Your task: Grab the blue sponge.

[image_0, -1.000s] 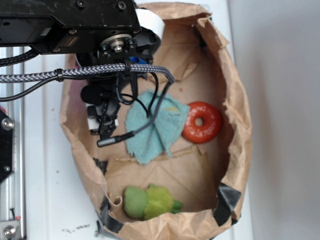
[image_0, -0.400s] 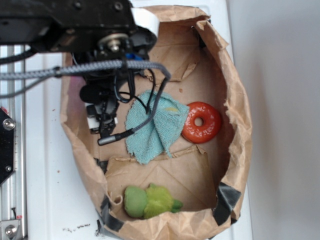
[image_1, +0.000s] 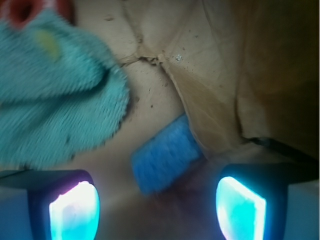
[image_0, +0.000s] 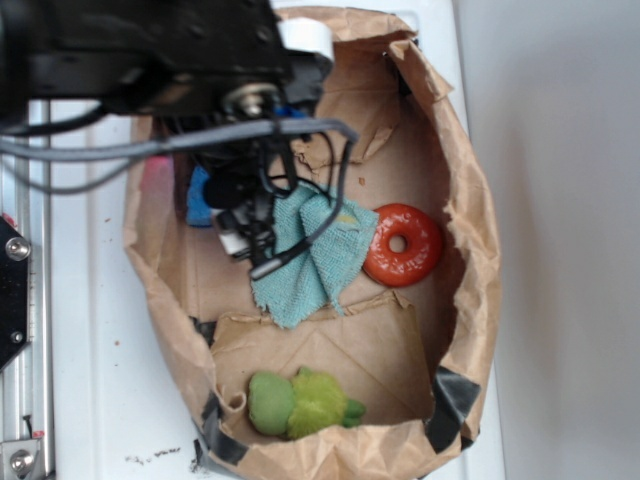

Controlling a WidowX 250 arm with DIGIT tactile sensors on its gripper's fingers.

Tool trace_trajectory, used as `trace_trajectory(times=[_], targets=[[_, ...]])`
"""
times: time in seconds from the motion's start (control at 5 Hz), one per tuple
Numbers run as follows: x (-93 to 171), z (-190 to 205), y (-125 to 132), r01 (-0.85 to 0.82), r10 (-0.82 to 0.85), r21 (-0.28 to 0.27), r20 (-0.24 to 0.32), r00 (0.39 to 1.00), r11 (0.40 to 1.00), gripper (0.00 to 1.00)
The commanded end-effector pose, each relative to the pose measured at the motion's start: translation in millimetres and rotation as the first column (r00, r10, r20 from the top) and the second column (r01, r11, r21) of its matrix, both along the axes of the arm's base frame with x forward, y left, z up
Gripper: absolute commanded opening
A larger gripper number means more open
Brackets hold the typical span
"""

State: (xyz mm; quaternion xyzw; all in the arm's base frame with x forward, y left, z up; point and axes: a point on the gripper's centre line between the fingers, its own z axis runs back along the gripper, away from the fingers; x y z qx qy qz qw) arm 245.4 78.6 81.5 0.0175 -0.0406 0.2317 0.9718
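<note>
Blue sponge (image_1: pixel 165 161) lies on the brown paper floor between and just ahead of the gripper (image_1: pixel 155 210), a small rectangular foam block with a speckled, porous face, set at a slant with one end against a creased fold of the paper wall. The gripper's two fingers (image_1: pixel 74 210) are spread wide, one at each lower corner of the wrist view, their pads glowing pale cyan; they hold nothing and touch nothing, and the sponge sits in the gap ahead of them without contact. No writing or label can be read on any item. To one side of the sponge, near but apart from it, lies the teal cloth (image_1: pixel 55 85), a soft looped terry fabric, rumpled and folded, with a small yellowish patch on it. In the exterior view the sponge (image_0: pixel 199 196) shows only as a blue sliver beside the black arm (image_0: pixel 150 50), close to the left wall of the paper bag (image_0: pixel 470 190), whose crumpled, torn-open sides form a shallow tub patched with black tape at the lower corners. The cloth (image_0: pixel 310 262) lies mid-floor, its edge touching a glossy red ring (image_0: pixel 403 245). A fuzzy green plush toy (image_0: pixel 300 403) rests near the bottom rim, well apart from the rest.
</note>
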Motion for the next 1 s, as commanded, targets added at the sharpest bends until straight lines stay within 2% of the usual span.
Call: trace_trajectory(times=[0.0,0.2,0.4,0.8], targets=[[15.1,-3.8,-5.8,-0.151,0.150,-0.010,0.157,0.976,0.989,1.00],[17.6,-15.2,-4.1,-0.164,0.162,0.000,0.167,0.973,0.986,1.00],[19.9,-22.4,-1.7,-0.157,0.150,0.036,0.160,0.976,0.987,1.00],[5.5,-23.4,10.7,-0.056,0.047,0.082,0.109,0.993,0.995,1.00]])
